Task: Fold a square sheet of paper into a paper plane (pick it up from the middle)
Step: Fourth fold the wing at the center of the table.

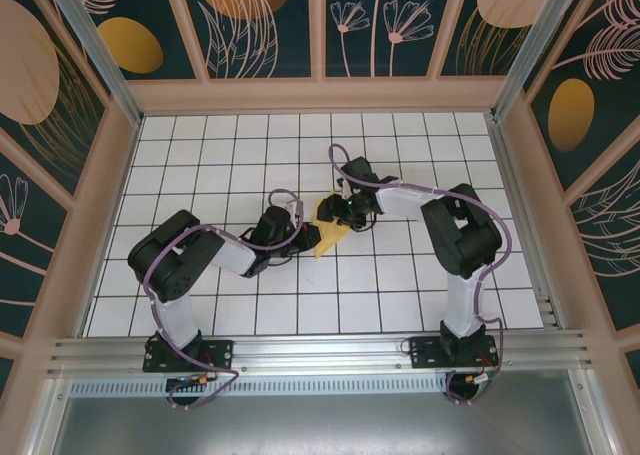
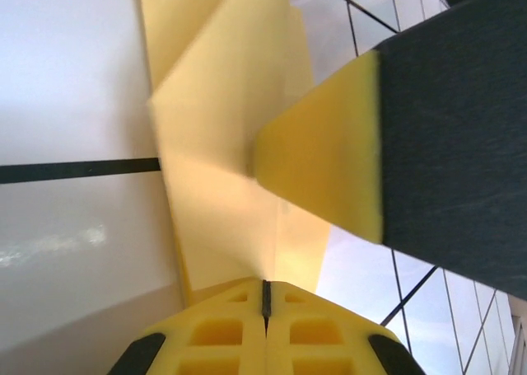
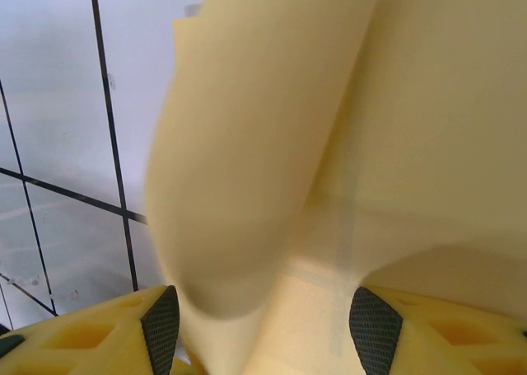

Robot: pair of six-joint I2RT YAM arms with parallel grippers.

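The white gridded surface (image 1: 230,145) carries both arms. The left arm (image 1: 200,255) rises from its base, bends sharply at the elbow and lies low, reaching right toward the middle. The right arm (image 1: 455,230) stands taller, folds at its elbow and reaches left and slightly down, so the two wrists meet near the centre of the grid.

Between them sits the paper (image 1: 328,237), a small yellow creased shape with a point aimed toward the near edge, partly hidden by both wrists. The overhead view does not show how either gripper stands.

The left gripper (image 1: 298,237) touches the paper's left side. Its wrist view shows the two yellow fingers pressed together along a thin seam, clenched on the paper, which fans upward from that seam in folded layers. A blocky finger (image 2: 329,177), black with a yellow face, presses against the sheet from the right.

The right gripper (image 1: 345,213) is over the paper's upper edge. Its wrist view shows the dark pads (image 3: 160,325) well apart, released, with a curled flap of paper standing loosely between them.
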